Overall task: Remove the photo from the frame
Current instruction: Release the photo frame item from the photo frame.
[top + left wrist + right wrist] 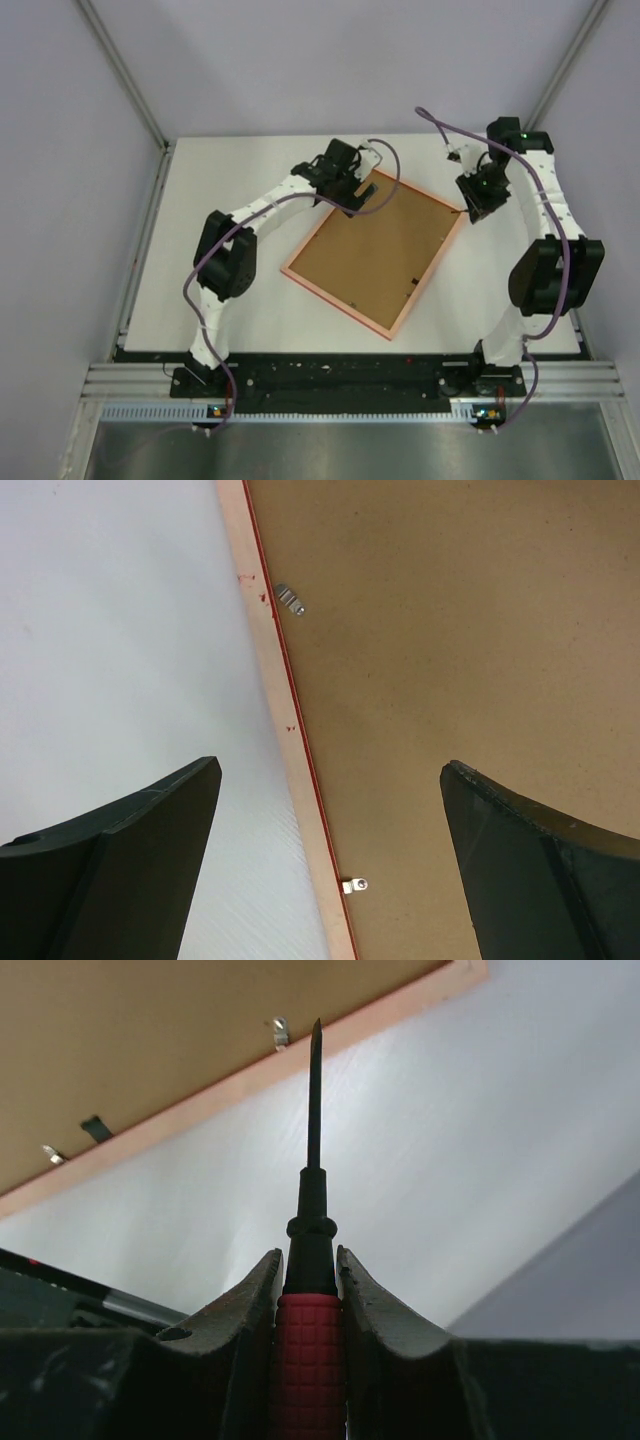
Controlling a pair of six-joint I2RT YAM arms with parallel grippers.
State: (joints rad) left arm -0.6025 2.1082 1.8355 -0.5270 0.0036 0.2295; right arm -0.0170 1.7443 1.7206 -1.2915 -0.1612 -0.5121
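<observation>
White table (230, 300), pale grey walls. Frame (375, 250) lies face down mid-table, brown back up, set askew. Left tool (330, 860) has its fingers wide apart, either side of the frame's rim. Right tool (310, 1260) clamped on red-handled screwdriver (314, 1140), tip near an edge clip (280, 1032).

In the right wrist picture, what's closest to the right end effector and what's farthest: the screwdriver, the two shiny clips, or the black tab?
1. The screwdriver: gripped in the right end effector itself.
2. The shiny clip: beside the tool's tip, on the frame back.
3. The black tab: further left along the rim.
4. The other shiny clip: far left.
</observation>
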